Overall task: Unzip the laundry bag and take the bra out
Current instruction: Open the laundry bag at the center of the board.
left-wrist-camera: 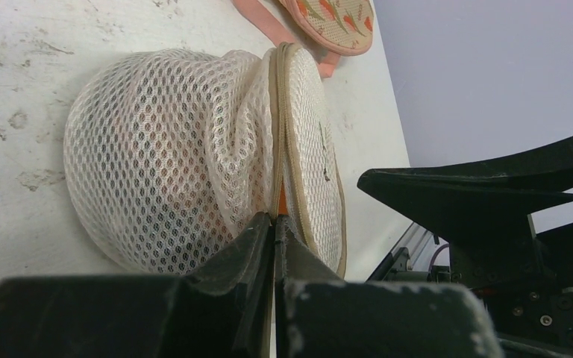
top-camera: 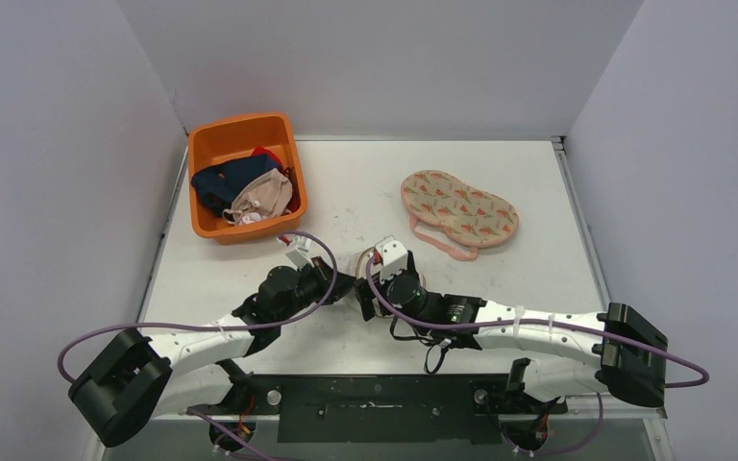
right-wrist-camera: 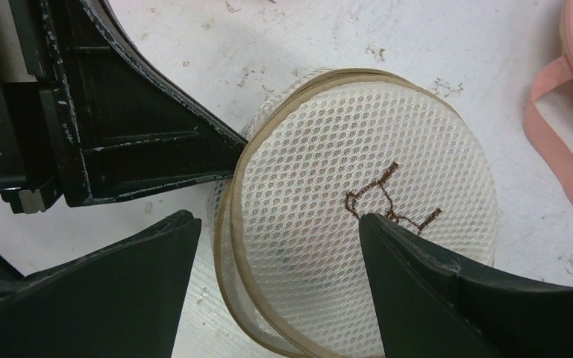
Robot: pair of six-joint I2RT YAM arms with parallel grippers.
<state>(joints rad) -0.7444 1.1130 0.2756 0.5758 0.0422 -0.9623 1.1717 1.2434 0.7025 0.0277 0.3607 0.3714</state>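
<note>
Item under task: round cream mesh laundry bag (left-wrist-camera: 164, 149), lying on the white table (top-camera: 346, 182) at about 6 o'clock of its centre, between the two arms. Its tan zip band (left-wrist-camera: 277, 134) runs around the rim and appears fully closed. Dark contents and a spot of orange show dimly through the mesh; whether that is the bra cannot be confirmed.

Left tool (left-wrist-camera: 274, 224): closed, pinching the zip band at the bag's near rim. Judged purpose: to anchor the bag, or hold the slider. Whether the slider sits inside the pinch cannot be told.

Right tool (right-wrist-camera: 280, 218): open wide, fingers straddling the bag's flat embroidered face, gripping nothing. Judged purpose: positioned to take the opposite hold.

Clearances: the two tools stand very close together over the bag, so room between them is tight. A peach carrot-patterned pouch (top-camera: 459, 206) with a pink strap lies at 2 o'clock of the bag, near. An orange plastic tub (top-camera: 238, 123) of clothing sits at 10 o'clock, well apart. Bare table lies at 12 o'clock.
</note>
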